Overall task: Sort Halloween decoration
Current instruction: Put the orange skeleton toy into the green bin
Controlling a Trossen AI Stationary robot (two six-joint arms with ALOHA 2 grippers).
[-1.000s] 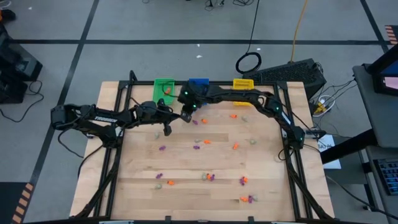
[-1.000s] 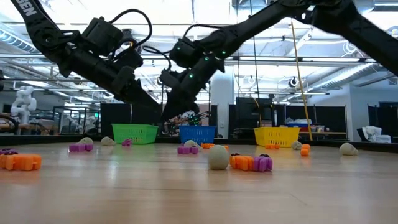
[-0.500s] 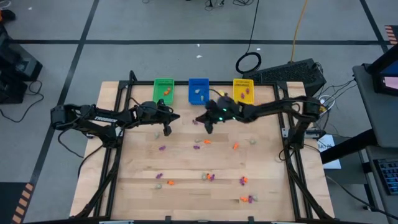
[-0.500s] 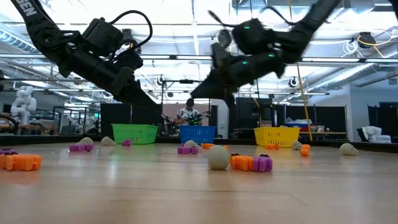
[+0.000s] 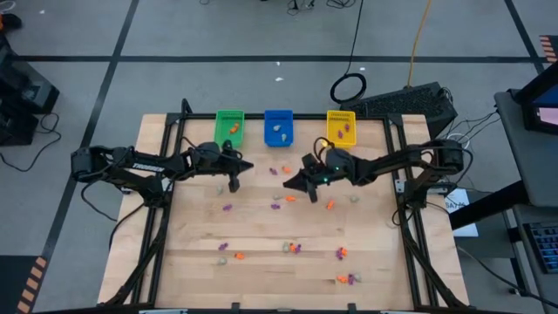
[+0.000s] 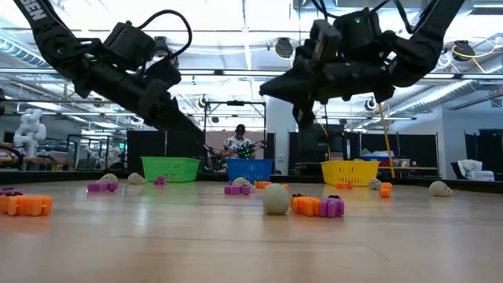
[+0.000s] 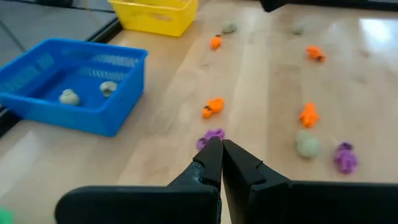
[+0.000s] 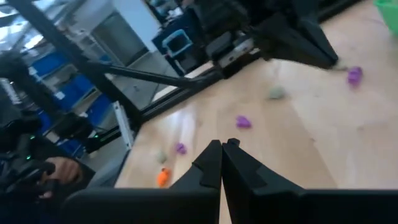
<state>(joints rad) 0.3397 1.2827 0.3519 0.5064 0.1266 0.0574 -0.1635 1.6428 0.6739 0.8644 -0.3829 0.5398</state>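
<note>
- Mostly, the Halloween trinkets [image 5: 290, 249], small lumpy orange, purple and beige pieces, lie scattered on the wooden table [image 5: 261, 270].
- Three latticed plastic bins: green [image 5: 230, 127], blue [image 5: 278, 127] holding two beige pieces, yellow [image 5: 342, 127].
- Left gripper [image 5: 234, 184] and right gripper [image 5: 290, 183]: fingers together, empty, above the tabletop.

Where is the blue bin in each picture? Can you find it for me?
High view: the blue bin sits at the table's far edge, middle of three bins.
Low view: it stands far back, just left of the picture's middle.
Left wrist view: it fills the picture's left side, with two pale trinkets inside.
Right wrist view: not in it.
Shared landmark: the yellow bin next to it.
</note>
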